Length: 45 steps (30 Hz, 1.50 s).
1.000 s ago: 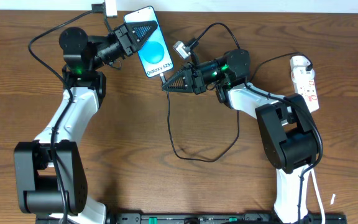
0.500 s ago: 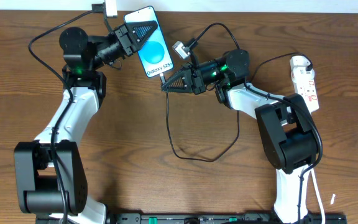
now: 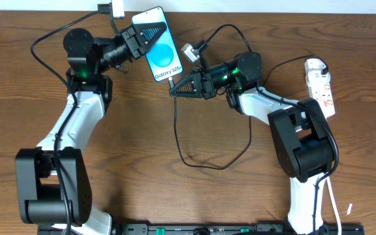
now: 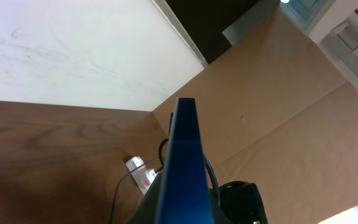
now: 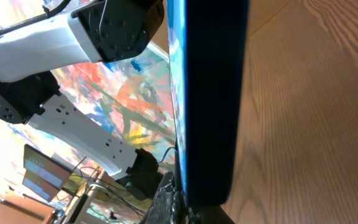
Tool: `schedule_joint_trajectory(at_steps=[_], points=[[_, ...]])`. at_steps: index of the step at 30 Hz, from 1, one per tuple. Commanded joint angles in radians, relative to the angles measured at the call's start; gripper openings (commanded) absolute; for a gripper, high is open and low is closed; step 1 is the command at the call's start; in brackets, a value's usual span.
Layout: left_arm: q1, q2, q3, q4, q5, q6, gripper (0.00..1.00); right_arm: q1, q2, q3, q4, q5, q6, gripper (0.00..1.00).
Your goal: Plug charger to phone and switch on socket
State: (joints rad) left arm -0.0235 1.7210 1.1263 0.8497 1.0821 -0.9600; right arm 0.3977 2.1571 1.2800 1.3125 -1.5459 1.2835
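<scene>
- Phone [image 3: 164, 57]: at the far middle of the surface [image 3: 136, 163], screen lit blue. The left wrist view shows it edge-on, rising from between the fingers, so we judge it is lifted rather than lying flat.
- Left pincer [image 3: 156, 30]: closed across the phone's upper part and gripping it.
- Right pincer [image 3: 175, 90]: tips at the phone's lower end, jaws drawn nearly together. We judge they are pinched on the charger [image 3: 201, 164] plug.
- Charger: the thin black cable hangs from that pincer, loops across the mid surface and climbs back toward the far edge.
- The plug meets the phone's bottom edge. The right wrist view is filled by the phone's dark edge, so we cannot tell whether the plug is fully seated.
- Socket [image 3: 321, 85]: lies at the far right, beside the right arm and well apart from both pincers.
- Progress: the plugging step is in hand, at or near insertion.
- Left to do: confirm the seat, let go, reach the socket and press its switch. We cannot read the switch state.
</scene>
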Motion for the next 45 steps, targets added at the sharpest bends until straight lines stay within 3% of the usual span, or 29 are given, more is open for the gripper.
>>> schedule_joint_trajectory(at_steps=[1, 18, 25, 45], points=[[-0.017, -0.010, 0.003, 0.007, 0.092, 0.018, 0.08, -0.004, -0.017, 0.020, 0.005, 0.077, 0.023, 0.01], [-0.017, -0.010, 0.003, 0.029, 0.113, 0.017, 0.08, -0.007, -0.018, 0.023, 0.007, 0.076, 0.040, 0.01], [-0.018, -0.010, 0.003, 0.028, 0.118, 0.016, 0.08, -0.007, -0.018, 0.036, 0.081, 0.054, 0.074, 0.01], [-0.017, -0.010, 0.003, 0.028, 0.141, -0.021, 0.08, -0.014, -0.018, 0.037, 0.094, 0.047, 0.019, 0.01]])
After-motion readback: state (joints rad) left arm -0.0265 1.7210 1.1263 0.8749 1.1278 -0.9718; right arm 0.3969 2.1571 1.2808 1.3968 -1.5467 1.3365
